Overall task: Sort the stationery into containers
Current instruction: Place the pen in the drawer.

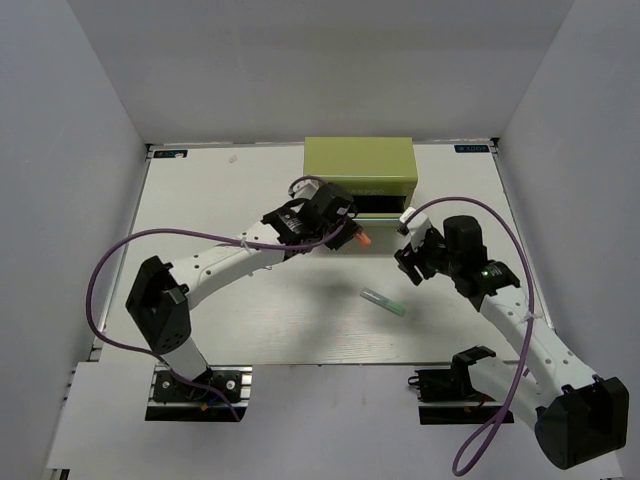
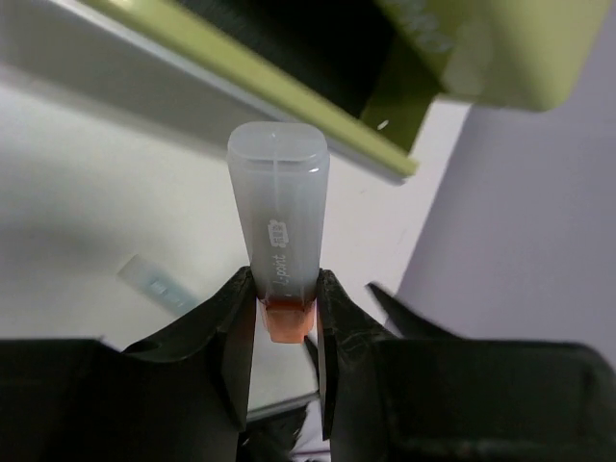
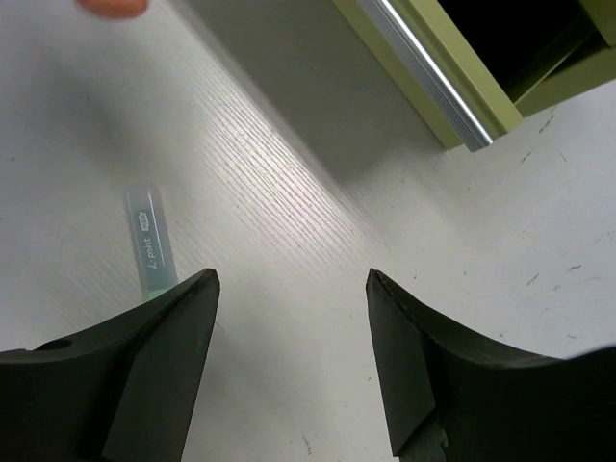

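Nearest the bases: teal-green tube (image 1: 385,303), lying flat on the table (image 1: 250,320), touched by neither arm. Just beyond, on the R: right gripper (image 3: 292,284), spread wide, holding nothing, hovering low over the table w/ that tube off to one side, not btwn the jaws. Further on, to the L: left gripper (image 2: 286,289), closed narrow on the orange-red tube (image 2: 279,207), pinching the clear body, w/ the coloured end sticking out ahead. Furthest: olive-green chest (image 1: 360,160) at the back edge, drawer (image 2: 289,91) standing open, front lip just ahead of the tube's tip; upper or lower drawer, hard to tell.

Risks, as a guess: tube could pivot or slip out on any contact. Coming in too low means tip against the lip, maybe shoving the chest back or the drawer shut. Letting go too early means a drop in front, onto the table, not inside. Also tight quarters btwn both arms near the drawer; prob. safer one at a time. Other tubes not in view.
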Tool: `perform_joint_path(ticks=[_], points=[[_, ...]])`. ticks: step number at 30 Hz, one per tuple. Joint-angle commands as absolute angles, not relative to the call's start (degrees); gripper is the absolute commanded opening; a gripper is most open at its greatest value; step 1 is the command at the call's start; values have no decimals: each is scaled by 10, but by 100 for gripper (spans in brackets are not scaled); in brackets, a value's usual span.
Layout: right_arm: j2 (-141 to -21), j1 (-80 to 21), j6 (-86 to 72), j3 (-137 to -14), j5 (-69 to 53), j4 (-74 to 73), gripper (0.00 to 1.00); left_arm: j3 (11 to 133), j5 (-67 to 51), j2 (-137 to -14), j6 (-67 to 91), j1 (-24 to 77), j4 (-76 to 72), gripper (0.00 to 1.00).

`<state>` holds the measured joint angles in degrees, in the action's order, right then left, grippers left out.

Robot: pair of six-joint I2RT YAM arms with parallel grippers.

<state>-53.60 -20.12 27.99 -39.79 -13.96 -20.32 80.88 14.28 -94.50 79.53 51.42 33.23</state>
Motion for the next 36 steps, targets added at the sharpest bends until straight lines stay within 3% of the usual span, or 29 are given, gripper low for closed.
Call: perform_joint_path(ticks=[1, 10, 19, 28, 32, 36], points=[[-516, -190, 268, -395, -127, -195, 68, 835, 217, -954, 833, 512, 255, 0], [-490, -175, 263, -377, -122, -195, 68, 910, 274, -1020, 943, 495, 245, 0], [-484, -165, 261, -367, -124, -200, 68, 853, 294, -1048, 1040, 490, 118, 0], [-488, -157, 264, -365, -128, -201, 68, 869, 312, -1083, 1057, 490, 101, 0], [-488, -159, 265, -365, -133, -201, 68, 869, 307, -1088, 1063, 484, 107, 14], [-489, -156, 265, -364, -137, -205, 68, 864, 301, -1093, 1063, 479, 107, 50]])
